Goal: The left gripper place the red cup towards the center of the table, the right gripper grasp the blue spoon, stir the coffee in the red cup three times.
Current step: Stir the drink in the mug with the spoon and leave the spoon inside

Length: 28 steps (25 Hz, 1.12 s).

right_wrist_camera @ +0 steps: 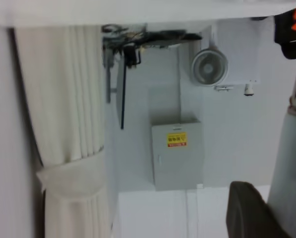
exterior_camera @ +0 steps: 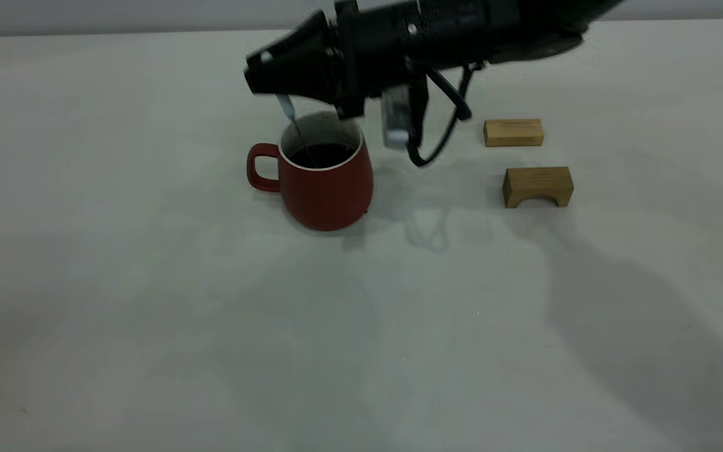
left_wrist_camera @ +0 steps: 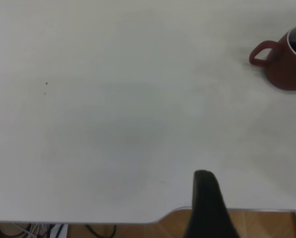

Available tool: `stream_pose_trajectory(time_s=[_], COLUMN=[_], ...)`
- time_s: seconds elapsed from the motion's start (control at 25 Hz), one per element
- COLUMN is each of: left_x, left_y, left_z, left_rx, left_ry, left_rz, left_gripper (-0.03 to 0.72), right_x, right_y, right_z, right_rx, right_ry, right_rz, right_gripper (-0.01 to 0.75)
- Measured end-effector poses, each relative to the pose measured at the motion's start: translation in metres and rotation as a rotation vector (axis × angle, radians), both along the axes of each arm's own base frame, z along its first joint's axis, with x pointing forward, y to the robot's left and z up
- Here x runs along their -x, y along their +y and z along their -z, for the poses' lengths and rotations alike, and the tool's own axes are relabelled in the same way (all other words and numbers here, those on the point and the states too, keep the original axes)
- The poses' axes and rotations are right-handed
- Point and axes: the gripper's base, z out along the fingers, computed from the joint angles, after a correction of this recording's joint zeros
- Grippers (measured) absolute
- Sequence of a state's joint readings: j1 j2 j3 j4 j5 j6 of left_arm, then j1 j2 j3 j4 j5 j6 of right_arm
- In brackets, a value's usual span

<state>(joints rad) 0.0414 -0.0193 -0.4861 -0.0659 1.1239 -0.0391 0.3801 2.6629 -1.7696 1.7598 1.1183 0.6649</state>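
Note:
The red cup [exterior_camera: 327, 188] stands upright near the middle of the table [exterior_camera: 148, 314], handle pointing left, with dark coffee [exterior_camera: 322, 154] inside. My right gripper [exterior_camera: 267, 81] hangs over the cup's rim, shut on the blue spoon [exterior_camera: 286, 107]. The spoon's thin neck slants down into the coffee. In the right wrist view the pale spoon handle [right_wrist_camera: 287, 168] runs beside one black finger [right_wrist_camera: 245, 208]. My left gripper [left_wrist_camera: 235, 198] is out of the exterior view; its wrist view shows one finger [left_wrist_camera: 207, 198] over the table's edge, nothing held, and the cup [left_wrist_camera: 287, 64] far off.
Two tan wooden blocks lie right of the cup: a flat one [exterior_camera: 513, 132] and an arch-shaped one [exterior_camera: 538, 186] nearer the front. A black cable [exterior_camera: 443, 125] dangles from the right arm between cup and blocks. The table edge [left_wrist_camera: 138, 218] runs far below the left gripper.

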Motion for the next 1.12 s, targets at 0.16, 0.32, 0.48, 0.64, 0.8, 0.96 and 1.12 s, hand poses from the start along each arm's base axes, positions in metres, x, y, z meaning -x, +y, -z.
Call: stream_pose_trajectory(time_s=[0.16,0.32,0.48,0.64,0.8,0.96,1.12], left_x=[0.000,0.000,0.000,0.000,0.000,0.000,0.000], left_y=[0.000,0.000,0.000,0.000,0.000,0.000,0.000], left_z=[0.000,0.000,0.000,0.000,0.000,0.000,0.000], left_rx=[0.000,0.000,0.000,0.000,0.000,0.000,0.000], left_ry=[0.000,0.000,0.000,0.000,0.000,0.000,0.000], left_rz=[0.000,0.000,0.000,0.000,0.000,0.000,0.000], left_gripper=[0.551,0.551,0.551,0.551,0.551,0.551,0.551], right_x=[-0.009,-0.002,0.006,0.012,0.013,0.014,0.015], right_y=[-0.018,-0.037,-0.030,-0.021,-0.020,-0.020,-0.020], right_z=[0.010,0.014,0.016,0.017,0.015,0.014,0.014], right_rx=[0.011,0.043,0.053,0.055,0.030,0.017,0.028], right_ry=[0.015,0.077,0.104,0.113,0.116,0.117,0.025], right_rz=[0.043,0.085,0.073,0.054,0.033,0.022,-0.006], right_gripper=[0.141,0.141,0.141,0.141,0.141,0.151,0.266])
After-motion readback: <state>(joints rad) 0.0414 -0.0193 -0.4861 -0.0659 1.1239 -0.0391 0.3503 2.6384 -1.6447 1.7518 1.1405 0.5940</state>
